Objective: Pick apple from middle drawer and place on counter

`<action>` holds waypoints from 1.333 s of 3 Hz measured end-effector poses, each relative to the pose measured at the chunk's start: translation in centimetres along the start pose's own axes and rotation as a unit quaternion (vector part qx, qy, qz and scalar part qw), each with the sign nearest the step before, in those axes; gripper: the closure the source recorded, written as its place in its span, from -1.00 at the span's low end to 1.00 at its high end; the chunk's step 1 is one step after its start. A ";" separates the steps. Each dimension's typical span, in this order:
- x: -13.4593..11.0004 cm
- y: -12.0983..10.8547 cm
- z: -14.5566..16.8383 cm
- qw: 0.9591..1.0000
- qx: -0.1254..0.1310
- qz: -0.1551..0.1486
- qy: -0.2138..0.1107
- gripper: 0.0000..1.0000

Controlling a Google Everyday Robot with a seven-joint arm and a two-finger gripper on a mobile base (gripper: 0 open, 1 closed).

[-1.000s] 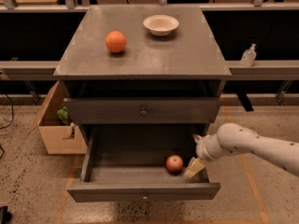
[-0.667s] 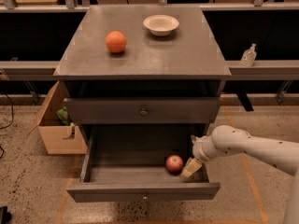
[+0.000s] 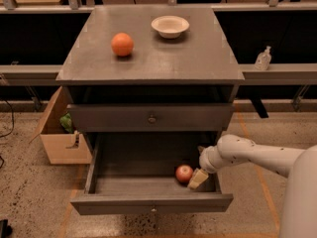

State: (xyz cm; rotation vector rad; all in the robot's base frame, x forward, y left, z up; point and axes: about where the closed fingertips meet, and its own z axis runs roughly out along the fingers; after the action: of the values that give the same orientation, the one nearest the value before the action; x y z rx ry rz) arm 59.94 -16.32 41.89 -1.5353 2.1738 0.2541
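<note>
The apple (image 3: 184,173), small and red, lies on the floor of the pulled-out middle drawer (image 3: 151,203), toward its right side. My gripper (image 3: 197,178) reaches down into the drawer from the right on a white arm and sits right beside the apple, at its right. The counter (image 3: 193,58) is the cabinet's flat dark top above.
An orange fruit (image 3: 122,44) and a white bowl (image 3: 170,26) stand on the counter. A closed drawer front (image 3: 151,117) sits above the open one. A cardboard box (image 3: 60,132) stands on the floor to the left. A small bottle (image 3: 263,58) stands on a ledge at the right.
My gripper has moved left inside the drawer, closer to the apple. The apple has not visibly moved.
</note>
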 end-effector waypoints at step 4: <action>-1.4 1.6 4.6 0.999 -0.044 -0.012 -0.019 -0.65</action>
State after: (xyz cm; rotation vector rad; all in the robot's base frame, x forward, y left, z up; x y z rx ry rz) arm 60.06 -12.69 38.38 -1.5907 2.1386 0.3740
